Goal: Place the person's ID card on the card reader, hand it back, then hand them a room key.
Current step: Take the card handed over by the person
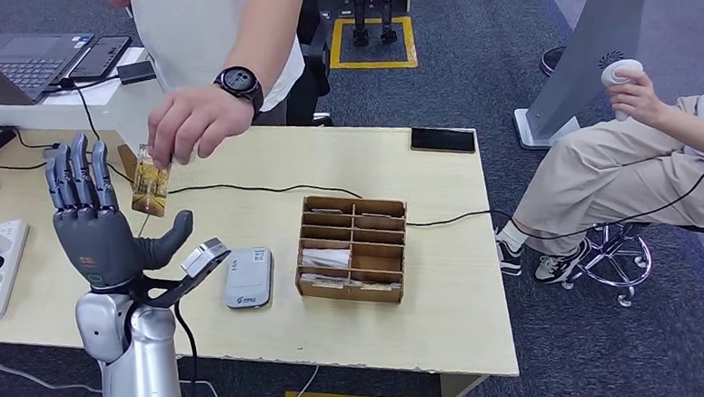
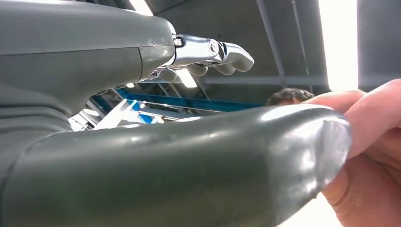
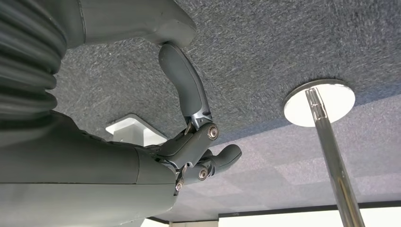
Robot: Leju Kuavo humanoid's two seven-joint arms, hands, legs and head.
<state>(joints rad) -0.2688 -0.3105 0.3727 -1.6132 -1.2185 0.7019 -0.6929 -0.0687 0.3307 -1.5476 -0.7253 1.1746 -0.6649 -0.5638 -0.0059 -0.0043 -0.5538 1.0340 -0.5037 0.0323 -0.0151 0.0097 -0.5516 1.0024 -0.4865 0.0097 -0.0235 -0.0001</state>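
Left arm (image 1: 139, 364): silver metal casing, black cable alongside. Left hand (image 1: 105, 234): dark grey palm, ribbed cover, thick grey thumb. Fingers (image 1: 79, 181): blue-grey, chrome links.

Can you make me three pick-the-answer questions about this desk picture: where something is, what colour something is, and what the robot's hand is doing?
1. Where is the black phone?
A. at the table's far edge
B. inside the box
C. on the floor

2. What colour is the card reader?
A. red
B. grey
C. green

3. How is the robot's left hand?
A. gripping the cardboard box
B. raised, fingers spread, holding nothing
C. pressing the reader

Answers: 1 A, it lies by the far rim. 2 B, its casing is grey. 3 B, the person's hand holds the card.
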